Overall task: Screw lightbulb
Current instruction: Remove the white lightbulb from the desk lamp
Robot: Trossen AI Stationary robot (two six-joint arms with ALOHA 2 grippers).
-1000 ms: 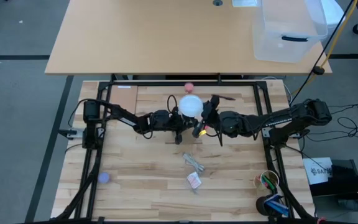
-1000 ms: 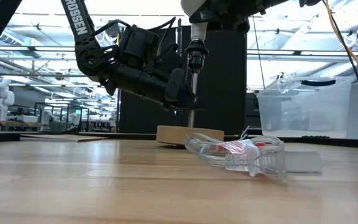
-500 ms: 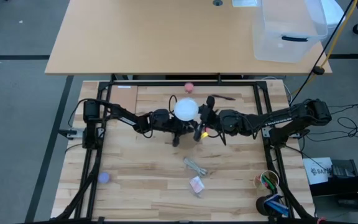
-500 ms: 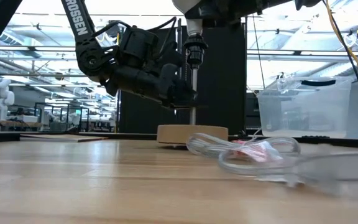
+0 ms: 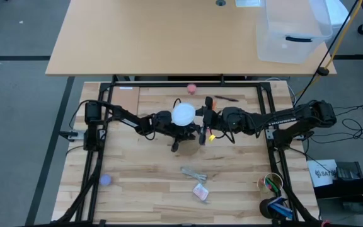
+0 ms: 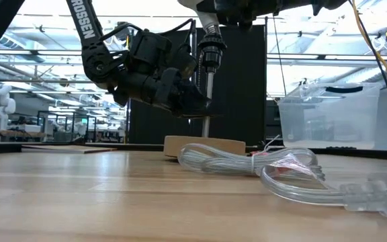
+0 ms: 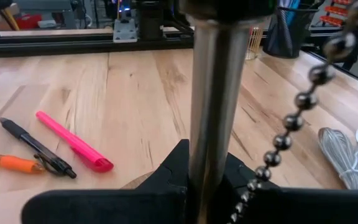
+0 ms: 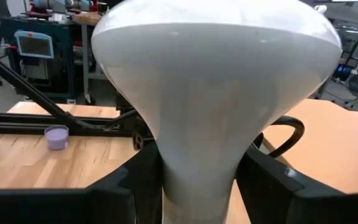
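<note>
Right hand (image 5: 201,128) grasping the lightbulb (image 5: 183,115) by its neck, ready to twist. Left hand (image 5: 180,133) clenched round the lamp post (image 6: 207,101), bracing it.

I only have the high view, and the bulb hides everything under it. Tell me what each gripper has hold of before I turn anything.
Observer: The right gripper has its jaws closed around the narrow neck of the lightbulb.
Operator: Now the left one.
Observer: The left gripper is shut on the lamp's metal post; a bead chain hangs beside it.
Operator: Give me the base.
Observer: The low view shows the wooden base on the table, with the post upright and a coiled clear cable lying in front.
</note>
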